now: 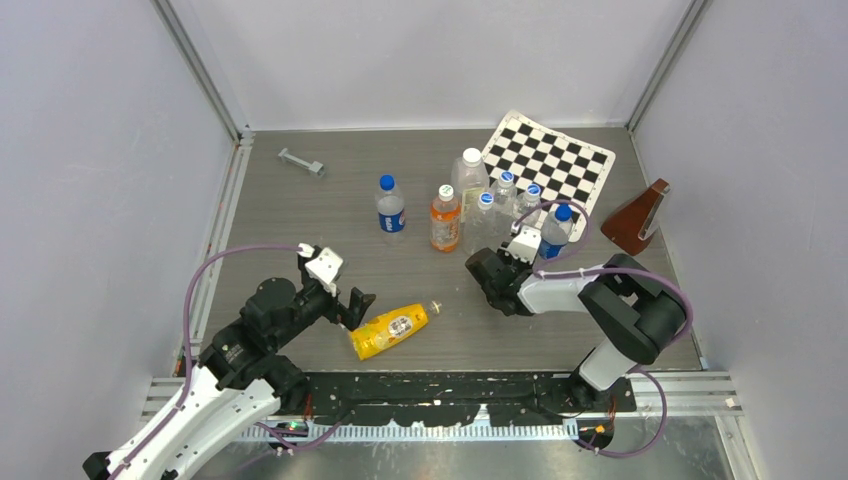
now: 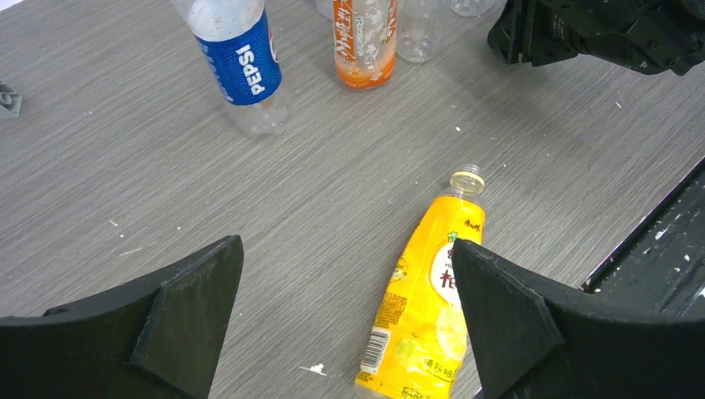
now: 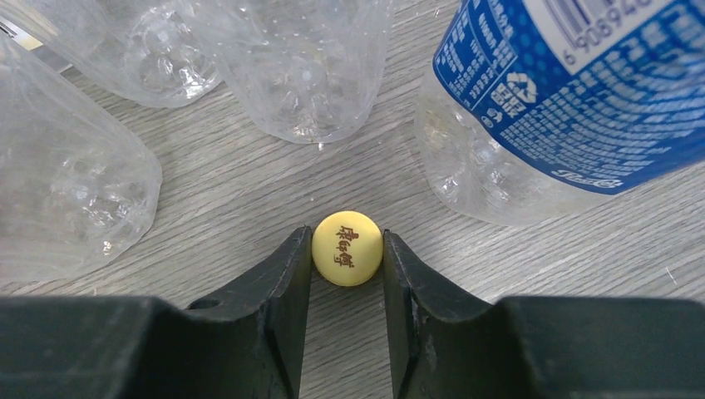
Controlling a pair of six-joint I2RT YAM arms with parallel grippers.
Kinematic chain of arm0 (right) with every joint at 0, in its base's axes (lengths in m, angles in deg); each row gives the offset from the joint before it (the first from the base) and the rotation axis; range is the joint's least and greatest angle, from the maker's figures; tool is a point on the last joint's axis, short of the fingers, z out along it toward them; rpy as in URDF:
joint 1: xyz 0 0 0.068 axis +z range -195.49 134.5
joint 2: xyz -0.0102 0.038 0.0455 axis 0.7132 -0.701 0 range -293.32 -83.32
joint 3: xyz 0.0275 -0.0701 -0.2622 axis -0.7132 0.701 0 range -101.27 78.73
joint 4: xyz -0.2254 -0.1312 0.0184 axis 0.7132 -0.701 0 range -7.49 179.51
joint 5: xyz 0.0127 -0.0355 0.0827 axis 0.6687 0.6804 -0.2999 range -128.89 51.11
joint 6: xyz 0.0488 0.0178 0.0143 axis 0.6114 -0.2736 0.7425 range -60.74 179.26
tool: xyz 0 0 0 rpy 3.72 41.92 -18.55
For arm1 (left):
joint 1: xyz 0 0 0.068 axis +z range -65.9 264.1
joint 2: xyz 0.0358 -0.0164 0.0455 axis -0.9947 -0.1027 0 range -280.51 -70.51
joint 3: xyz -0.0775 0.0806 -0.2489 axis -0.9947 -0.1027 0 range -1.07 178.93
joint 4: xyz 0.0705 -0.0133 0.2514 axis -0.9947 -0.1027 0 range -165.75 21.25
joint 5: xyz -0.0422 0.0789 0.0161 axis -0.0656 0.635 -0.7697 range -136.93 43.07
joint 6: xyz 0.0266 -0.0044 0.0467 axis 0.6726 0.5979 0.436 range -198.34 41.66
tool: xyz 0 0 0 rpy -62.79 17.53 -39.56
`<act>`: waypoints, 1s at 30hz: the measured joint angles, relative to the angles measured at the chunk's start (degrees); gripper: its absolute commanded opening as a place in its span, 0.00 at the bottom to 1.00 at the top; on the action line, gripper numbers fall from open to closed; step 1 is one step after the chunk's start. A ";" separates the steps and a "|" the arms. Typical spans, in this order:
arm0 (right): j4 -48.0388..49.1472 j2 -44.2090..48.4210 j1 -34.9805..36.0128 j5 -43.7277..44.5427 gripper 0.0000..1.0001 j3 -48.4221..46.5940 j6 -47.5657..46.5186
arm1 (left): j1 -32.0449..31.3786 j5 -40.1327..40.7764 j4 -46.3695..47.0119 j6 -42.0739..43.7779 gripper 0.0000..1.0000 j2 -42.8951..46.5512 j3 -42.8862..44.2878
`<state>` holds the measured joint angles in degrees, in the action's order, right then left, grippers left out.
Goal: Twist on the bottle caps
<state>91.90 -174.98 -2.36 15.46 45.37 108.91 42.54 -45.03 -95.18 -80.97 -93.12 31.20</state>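
On the desk (image 1: pixel 300 230) the juice bottle (image 1: pixel 391 330) is seen lying on its side, uncapped, its mouth pointed toward the right arm. The left jaws stand wide open over it and nothing is held in them. Farther back, among the clear bottles (image 3: pixel 299 75), the yellow cap (image 3: pixel 347 248) is pinched between the right jaws, apparently resting on the desk. For a sound step, the bottle should first be stood upright and gripped by its body. The cap should be lifted level, kept clear of its neighbours, seated squarely on the neck (image 2: pixel 468 179), and turned without tilt, lest the thread be crossed.
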 measured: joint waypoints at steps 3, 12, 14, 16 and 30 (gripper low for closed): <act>-1.16 0.04 -0.09 -0.15 0.30 -0.39 0.28 | 0.00 -0.02 0.00 -0.02 1.00 0.00 0.00; -14.53 4.33 3.91 -4.59 0.28 -2.12 2.14 | 0.00 -0.28 -0.15 -1.29 1.00 -3.28 0.00; -18.29 6.25 6.67 -6.91 0.28 -2.16 2.16 | 0.00 -0.42 -0.50 -1.64 1.00 -4.90 0.02; -21.14 7.98 9.22 -9.49 0.28 -2.16 1.90 | 0.00 -0.42 -1.25 -1.90 1.00 -6.38 0.20; -25.40 10.58 15.80 -26.56 0.50 -4.61 -5.03 | 0.00 -0.94 -9.77 -8.11 1.00 -21.29 10.49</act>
<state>66.50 -164.40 13.44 -11.10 40.75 103.88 42.54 -45.97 -104.95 -89.08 -114.41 41.69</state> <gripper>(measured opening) 0.420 0.995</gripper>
